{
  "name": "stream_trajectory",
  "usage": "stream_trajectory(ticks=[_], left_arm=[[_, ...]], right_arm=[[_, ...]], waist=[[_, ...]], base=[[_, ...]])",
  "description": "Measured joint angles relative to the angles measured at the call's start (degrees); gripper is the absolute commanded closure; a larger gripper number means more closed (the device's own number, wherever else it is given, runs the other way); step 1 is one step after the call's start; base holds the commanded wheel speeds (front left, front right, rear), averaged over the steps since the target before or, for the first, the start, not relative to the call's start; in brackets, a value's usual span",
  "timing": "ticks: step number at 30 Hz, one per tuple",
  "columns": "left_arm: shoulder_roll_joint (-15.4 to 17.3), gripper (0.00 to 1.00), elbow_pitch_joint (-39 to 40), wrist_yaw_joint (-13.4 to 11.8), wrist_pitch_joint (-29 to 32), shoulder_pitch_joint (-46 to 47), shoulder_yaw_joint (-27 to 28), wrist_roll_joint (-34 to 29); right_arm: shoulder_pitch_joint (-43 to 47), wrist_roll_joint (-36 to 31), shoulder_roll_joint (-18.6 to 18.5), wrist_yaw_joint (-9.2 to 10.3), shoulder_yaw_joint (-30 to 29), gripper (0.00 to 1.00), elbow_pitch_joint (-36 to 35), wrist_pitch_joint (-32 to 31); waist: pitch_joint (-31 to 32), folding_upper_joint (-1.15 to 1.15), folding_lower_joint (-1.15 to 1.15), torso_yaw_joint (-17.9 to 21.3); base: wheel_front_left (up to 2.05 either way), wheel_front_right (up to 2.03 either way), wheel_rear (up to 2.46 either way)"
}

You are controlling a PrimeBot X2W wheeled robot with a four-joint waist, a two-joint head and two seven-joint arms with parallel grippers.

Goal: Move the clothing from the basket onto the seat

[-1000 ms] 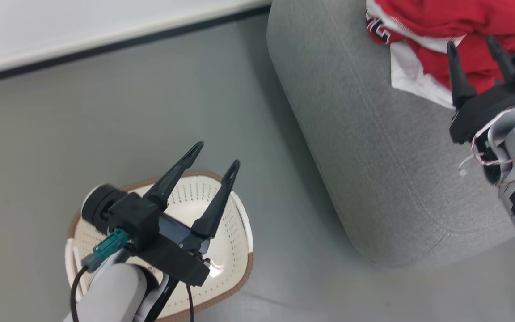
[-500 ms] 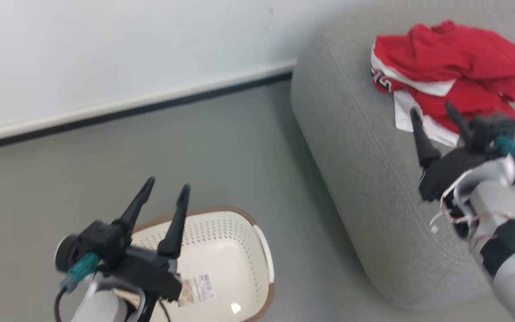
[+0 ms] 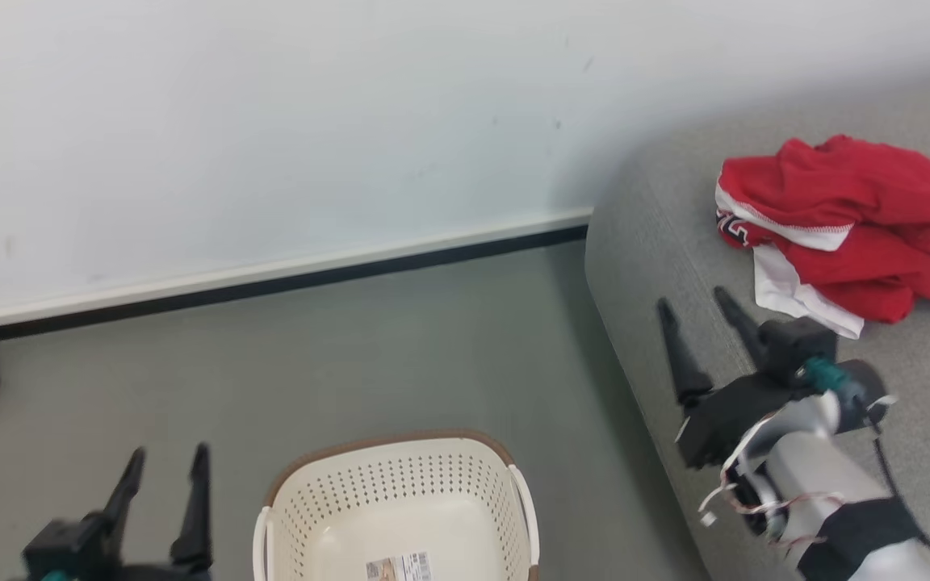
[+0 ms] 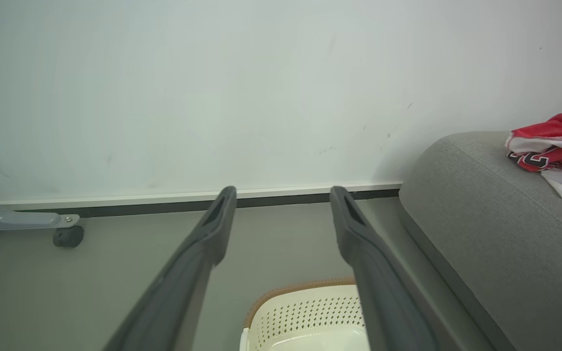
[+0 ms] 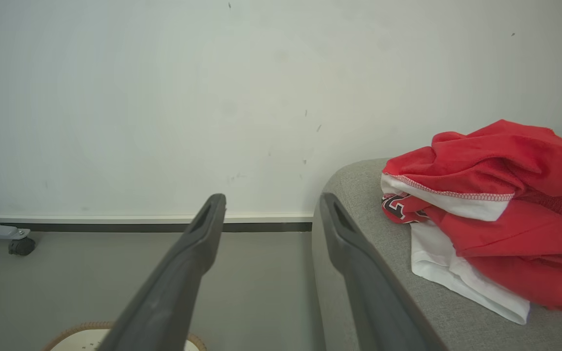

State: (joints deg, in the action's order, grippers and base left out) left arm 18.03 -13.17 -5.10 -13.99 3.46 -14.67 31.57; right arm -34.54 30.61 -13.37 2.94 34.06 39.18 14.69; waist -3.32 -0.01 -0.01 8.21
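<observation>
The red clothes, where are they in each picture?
Head view: the red clothes lie at the upper right, on the grey seat.
Left wrist view: the red clothes sit at the right edge, partly cut off, on the seat.
Right wrist view: the red clothes look big, in the right half, on the seat.
Shared landmark: the dark strip at the wall's foot runs up to the seat's rounded end in all three.

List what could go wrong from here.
The open right end effector hovers at the edge of the grey woven-fabric seat, near the crumpled red-and-white sports clothing; a swing might snag and drag it. The cream perforated plastic basket sits close before the robot; rolling forward might knock it.
</observation>
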Motion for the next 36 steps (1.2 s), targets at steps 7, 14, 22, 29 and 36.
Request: stream_trajectory(ticks=[7,14,22,29,36], left_arm=[[1.3,0.00,1.7,-0.9,-0.3,-7.1,4.4,0.4],[0.2,0.00,5.2,-1.3,-0.3,-12.3,5.7,-0.5],[-1.1,0.00,9.8,-1.5,-0.3,-15.7,7.8,-3.1],[-2.0,0.00,11.9,-2.0,-0.3,-16.8,9.3,-4.4],[-3.1,0.00,12.9,-2.0,-0.3,-17.2,10.0,-6.4]], right_arm=[[6.1,-2.4,1.9,1.18,1.2,0.00,-7.5,0.0],[13.6,-3.0,0.4,2.86,-0.8,0.00,-14.8,0.0],[21.0,-4.9,-1.6,3.71,-4.1,0.00,-22.4,0.0],[25.7,-5.8,-1.9,4.13,-7.1,0.00,-27.5,0.0],[27.9,-6.6,-1.9,4.20,-9.7,0.00,-30.3,0.0]], waist=[[3.0,0.00,-0.01,-0.4],[4.0,0.00,0.00,0.9],[4.4,0.00,0.01,1.4],[4.3,0.01,0.00,1.2],[4.2,0.01,0.00,0.9]], base=[[0.00,0.00,0.00],[0.00,0.00,0.00],[0.00,0.00,0.00],[0.00,0.00,0.00],[0.00,0.00,0.00]])
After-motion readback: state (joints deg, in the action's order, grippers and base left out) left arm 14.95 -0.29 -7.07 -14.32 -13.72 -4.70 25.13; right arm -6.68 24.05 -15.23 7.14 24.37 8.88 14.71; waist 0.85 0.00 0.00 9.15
